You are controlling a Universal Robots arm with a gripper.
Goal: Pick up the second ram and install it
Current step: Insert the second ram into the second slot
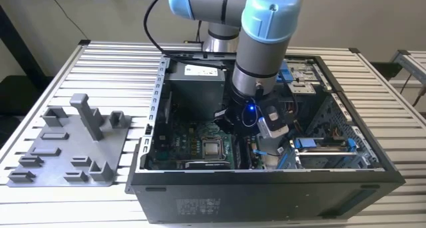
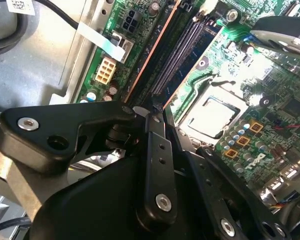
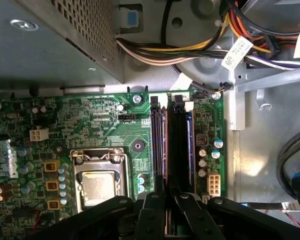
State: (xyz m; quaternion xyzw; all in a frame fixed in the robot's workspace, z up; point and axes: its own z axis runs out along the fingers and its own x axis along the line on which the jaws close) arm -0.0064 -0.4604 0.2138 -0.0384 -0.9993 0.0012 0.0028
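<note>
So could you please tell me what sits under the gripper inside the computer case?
Under the gripper lie the memory slots on the green motherboard. Its fingers hide the slots' near ends.

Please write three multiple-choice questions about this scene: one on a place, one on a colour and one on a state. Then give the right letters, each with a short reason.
1. In the exterior view, where is the grey fixture plate relative to the computer case?
A. inside it
B. beside it, on the exterior view's left
C. on top of it

2. What colour is the motherboard?
A. red
B. green
C. white

3. In what state is the computer case?
A. open, its inside showing
B. closed by a panel
C. wrapped in foil

Answers:
1 B: the plate lies on the slatted table, apart from the case.
2 B: the board is green in both wrist views.
3 A: the arm reaches into the case and the board shows.
</note>
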